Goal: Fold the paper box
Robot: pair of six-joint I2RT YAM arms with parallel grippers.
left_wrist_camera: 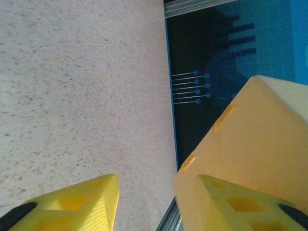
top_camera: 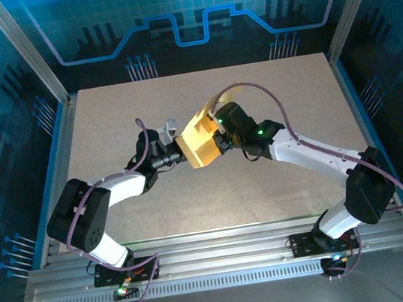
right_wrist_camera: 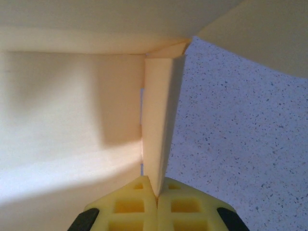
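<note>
Over the middle of the counter the paper box looks part-folded — right gripper clamped on a loose flap, left gripper spread against its side.

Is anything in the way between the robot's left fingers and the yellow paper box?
No, nothing visible is. The left fingers stand apart over the bare table, and the paper box is right next to one of them.
</note>
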